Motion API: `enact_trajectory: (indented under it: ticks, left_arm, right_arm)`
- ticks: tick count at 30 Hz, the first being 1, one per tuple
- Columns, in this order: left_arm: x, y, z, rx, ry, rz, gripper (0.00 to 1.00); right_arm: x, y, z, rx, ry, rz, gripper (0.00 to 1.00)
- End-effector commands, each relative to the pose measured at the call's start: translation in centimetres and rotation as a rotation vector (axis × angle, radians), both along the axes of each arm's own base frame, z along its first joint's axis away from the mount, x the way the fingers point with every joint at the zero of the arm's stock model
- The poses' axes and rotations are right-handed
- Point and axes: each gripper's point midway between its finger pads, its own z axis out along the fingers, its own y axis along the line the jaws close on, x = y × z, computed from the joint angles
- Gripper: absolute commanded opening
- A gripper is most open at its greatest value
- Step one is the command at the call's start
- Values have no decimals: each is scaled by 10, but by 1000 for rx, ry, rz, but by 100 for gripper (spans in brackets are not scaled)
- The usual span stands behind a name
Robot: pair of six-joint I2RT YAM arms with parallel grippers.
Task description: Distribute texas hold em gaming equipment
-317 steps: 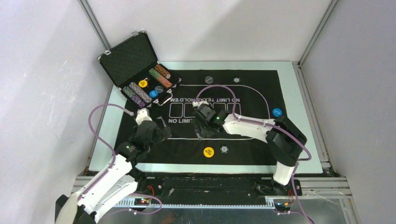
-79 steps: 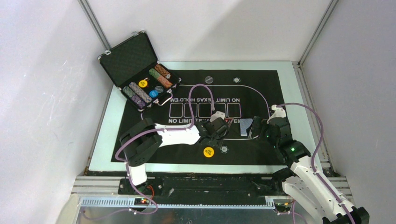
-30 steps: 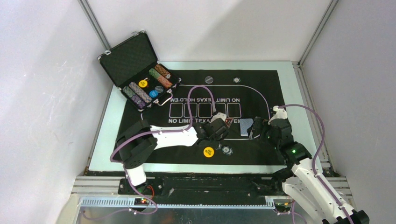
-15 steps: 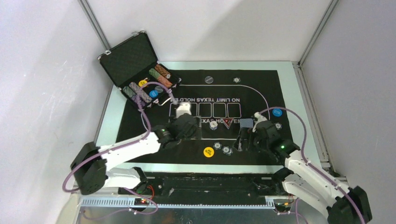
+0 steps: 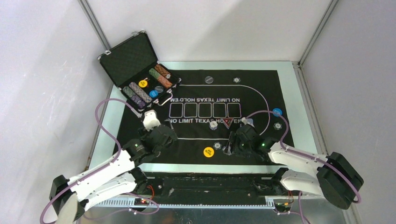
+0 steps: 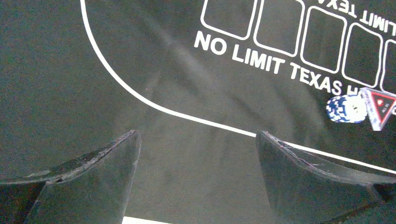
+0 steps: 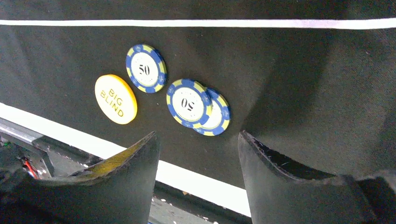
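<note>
My right gripper [image 5: 230, 145] [image 7: 197, 140] is open and empty, low over the mat's near edge. Just beyond its fingers lie two overlapping blue-yellow chips [image 7: 189, 102], a single 50 chip [image 7: 146, 68] and the yellow "BIG BLIND" disc [image 7: 116, 99] [image 5: 208, 151]. My left gripper [image 5: 164, 134] [image 6: 197, 140] is open and empty above bare mat at the near left. A small chip stack [image 6: 346, 108] [image 5: 213, 125] sits next to the red-black triangle marker [image 6: 382, 103] [image 5: 227, 122]. A blue disc [image 5: 277, 112] and a chip [image 5: 278, 126] lie at the right. Part of a blue card shows beside my right wrist.
The open black case [image 5: 140, 70] with chip rows stands at the far left corner. A black disc [image 5: 208, 80] and a chip [image 5: 237, 80] lie at the mat's far edge. The black lettered mat [image 5: 261, 88] covers the table. The table's near edge [image 7: 201, 179] is just behind my right fingers.
My left arm has drawn back to the near left, away from the marker. My right gripper has swung left toward the chips by the yellow disc and now covers part of the blue card.
</note>
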Motion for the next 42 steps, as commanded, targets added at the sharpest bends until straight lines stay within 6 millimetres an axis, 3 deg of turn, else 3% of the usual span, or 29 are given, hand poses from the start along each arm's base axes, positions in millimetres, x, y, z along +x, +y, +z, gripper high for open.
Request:
enact_trajectory:
  ticks: [1, 12, 18, 22, 26, 29, 33, 35, 36, 38, 41, 42]
  left_arm:
    - [1, 14, 2, 4, -35, 66, 100]
    - [5, 7, 2, 13, -32, 30, 100]
    - [6, 4, 0, 22, -27, 23, 100]
    - [8, 5, 3, 28, -34, 23, 100]
    - [12, 5, 6, 21, -41, 27, 100]
    - [15, 7, 4, 2, -29, 26, 100]
    - [20, 12, 0, -26, -15, 30, 100]
    - [22, 16, 0, -19, -6, 37, 100]
    - [22, 19, 0, -16, -4, 46, 100]
    - [22, 22, 0, -5, 0, 51, 100]
    - [22, 24, -5, -6, 4, 59, 100]
    - [21, 25, -9, 1, 9, 61, 100]
  right_arm:
    - [22, 9, 5, 36, -61, -102, 64]
    - [27, 23, 2, 69, -53, -91, 62]
    - [32, 13, 7, 18, -85, -104, 66]
    - [45, 4, 33, -14, -200, -72, 77]
    - [68, -7, 79, -36, -383, -26, 97]
    - [96, -21, 115, -16, -485, -42, 99]
    - [126, -33, 147, -13, -548, -34, 100]
    - [134, -23, 155, -4, -565, 34, 100]
    - [135, -15, 147, -3, -531, 74, 100]
    - [142, 3, 152, -14, -514, 148, 100]
    - [139, 28, 133, -84, -428, 273, 100]
    - [147, 36, 126, -119, -406, 282, 100]
